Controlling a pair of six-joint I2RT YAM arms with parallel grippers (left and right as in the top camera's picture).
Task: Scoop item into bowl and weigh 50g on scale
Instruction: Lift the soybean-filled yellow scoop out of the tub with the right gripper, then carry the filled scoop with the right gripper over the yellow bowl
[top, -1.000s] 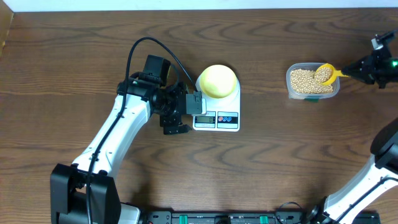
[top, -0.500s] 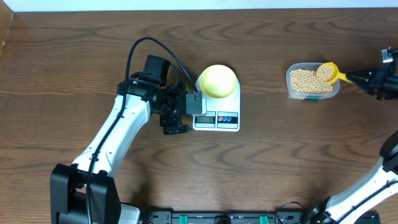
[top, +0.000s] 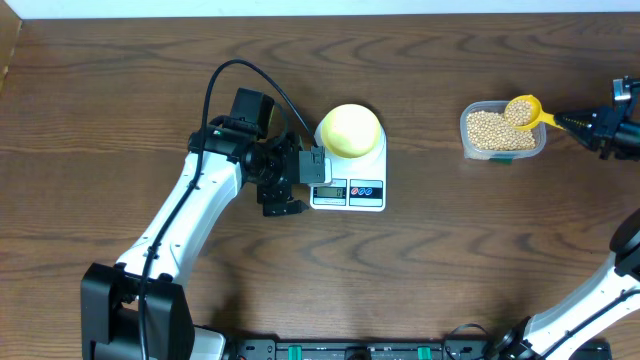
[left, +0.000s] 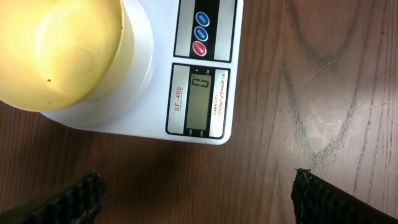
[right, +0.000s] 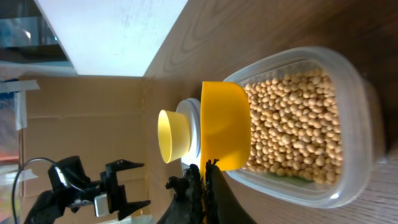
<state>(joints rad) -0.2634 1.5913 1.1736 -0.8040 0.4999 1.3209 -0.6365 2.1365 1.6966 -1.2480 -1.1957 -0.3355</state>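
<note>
The pale-yellow bowl (top: 350, 128) stands empty on the white scale (top: 372, 165). In the left wrist view the bowl (left: 56, 50) is at the upper left and the scale (left: 155, 93) has its display lit. My left gripper (top: 296, 185) hovers open just left of the scale, nothing between its fingers (left: 81, 196). My right gripper (top: 582, 122) is shut on the handle of a yellow scoop (top: 522, 108). The scoop (right: 227, 124) holds beans over the clear tub (top: 502, 130), which is filled with the tan beans (right: 292, 130).
The left arm's black cable (top: 225, 80) loops above the table left of the scale. The table's back edge (top: 320, 14) runs along the top. The tub sits near the right side, well apart from the scale.
My right gripper has barely moved but has turned the scoop, whose loaded head stayed over the tub. The left arm has not moved.
</note>
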